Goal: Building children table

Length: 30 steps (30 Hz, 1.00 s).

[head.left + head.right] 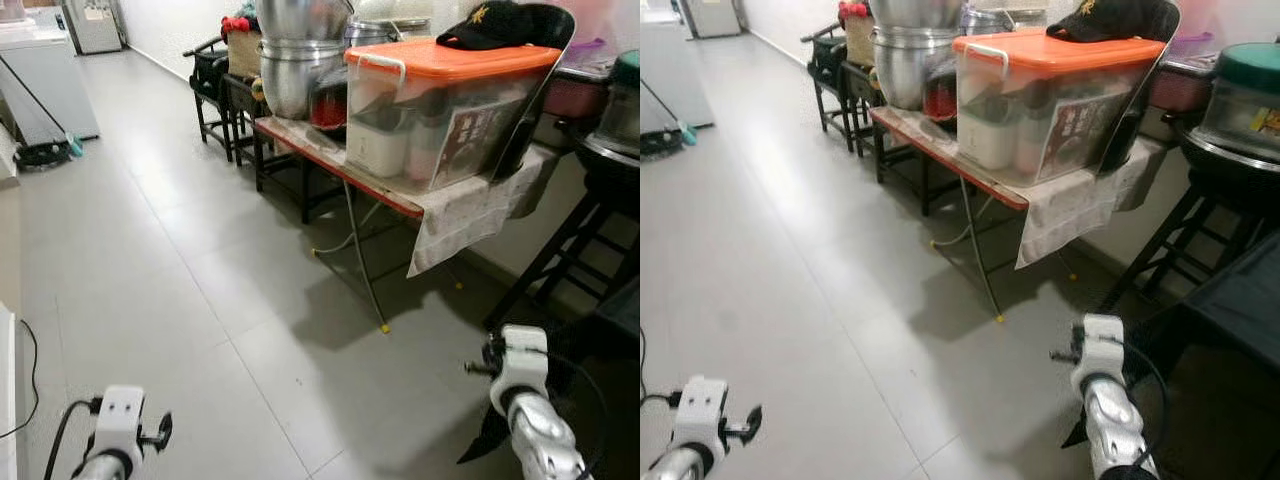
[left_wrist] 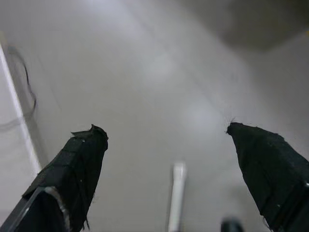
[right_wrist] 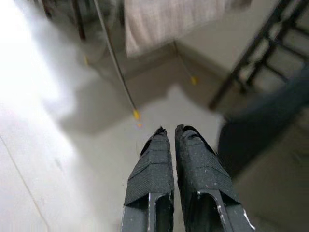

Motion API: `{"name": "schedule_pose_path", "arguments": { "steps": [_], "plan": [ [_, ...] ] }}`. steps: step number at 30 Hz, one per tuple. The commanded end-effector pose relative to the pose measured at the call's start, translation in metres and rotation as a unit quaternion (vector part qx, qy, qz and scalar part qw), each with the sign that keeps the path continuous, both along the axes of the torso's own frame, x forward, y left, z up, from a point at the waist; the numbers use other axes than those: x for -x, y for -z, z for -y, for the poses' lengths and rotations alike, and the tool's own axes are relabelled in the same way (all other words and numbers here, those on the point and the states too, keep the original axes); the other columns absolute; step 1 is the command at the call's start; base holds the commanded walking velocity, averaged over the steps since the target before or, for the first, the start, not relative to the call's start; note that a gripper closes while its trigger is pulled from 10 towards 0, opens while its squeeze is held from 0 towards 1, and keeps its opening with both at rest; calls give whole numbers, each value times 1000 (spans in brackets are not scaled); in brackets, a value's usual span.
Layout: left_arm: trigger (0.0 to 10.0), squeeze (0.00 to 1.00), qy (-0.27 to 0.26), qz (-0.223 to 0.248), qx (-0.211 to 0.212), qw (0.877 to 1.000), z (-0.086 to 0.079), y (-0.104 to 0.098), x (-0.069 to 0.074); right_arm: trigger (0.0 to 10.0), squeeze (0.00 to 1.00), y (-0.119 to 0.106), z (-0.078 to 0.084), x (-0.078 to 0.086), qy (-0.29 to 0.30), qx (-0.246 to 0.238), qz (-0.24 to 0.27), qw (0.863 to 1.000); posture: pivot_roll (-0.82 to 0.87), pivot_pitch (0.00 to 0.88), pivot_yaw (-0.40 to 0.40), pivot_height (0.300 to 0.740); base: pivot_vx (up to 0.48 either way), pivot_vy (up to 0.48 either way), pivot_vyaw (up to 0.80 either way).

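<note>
While both arms hang low over the grey tiled floor (image 1: 180,270), one folding table (image 1: 335,160) stands at 1 o'clock.

Left gripper (image 2: 164,135) at 7 o'clock has its two fingers spread wide, empty; right gripper (image 3: 170,133) at 5 o'clock has its two fingers pressed together, holding nothing. One orange-lidded plastic bin (image 1: 440,110) sits on the table, one black cap (image 1: 495,25) on its lid, stacked steel pots (image 1: 295,50) beside it.

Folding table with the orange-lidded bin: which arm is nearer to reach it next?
Probably the right. The right gripper, fingers shut, points toward the folding table legs on the robot's right side. The left gripper, open, faces bare floor away from it.
</note>
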<state>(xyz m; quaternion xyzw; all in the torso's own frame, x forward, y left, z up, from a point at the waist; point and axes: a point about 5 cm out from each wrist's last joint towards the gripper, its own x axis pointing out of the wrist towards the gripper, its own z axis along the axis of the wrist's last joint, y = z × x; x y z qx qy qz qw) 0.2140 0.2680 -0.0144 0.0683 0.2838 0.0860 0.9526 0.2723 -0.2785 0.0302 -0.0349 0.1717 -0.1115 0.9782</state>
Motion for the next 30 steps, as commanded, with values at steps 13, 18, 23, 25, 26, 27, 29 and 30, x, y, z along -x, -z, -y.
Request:
{"name": "schedule_pose_path", "arguments": {
  "steps": [13,18,23,25,26,27,29,30],
  "plan": [
    [10000,0,9,-102,-45,994,-16,35,40,10000,0,44,10,42,13,9,-105,994,134,0,-14,670,0,0,0],
    [10000,0,1,-114,-44,993,-17,38,45,10000,0,49,9,46,7,16,-120,993,127,0,-14,655,0,0,0],
    [10000,1000,-1,-108,-15,994,-13,41,45,10000,0,50,9,47,8,14,-120,993,126,0,-16,625,0,0,0],
    [10000,1000,13,-118,-20,993,-10,44,46,10000,0,50,10,46,9,15,-120,993,124,0,-13,615,0,0,0],
    [10000,1000,16,-125,-22,992,-9,45,47,10000,0,49,10,46,9,15,-119,993,124,0,-14,610,0,0,0],
    [10000,1000,16,-125,-22,992,-9,45,47,10000,0,49,10,46,9,15,-119,993,124,0,-14,610,0,0,0],
    [10000,0,14,-138,-28,990,-9,48,51,10000,0,49,9,45,6,16,-122,992,123,0,-21,595,0,0,0],
    [10000,0,14,-138,-28,990,-9,48,51,10000,0,49,9,45,6,16,-122,992,123,0,-21,595,0,0,0]
  ]
}}
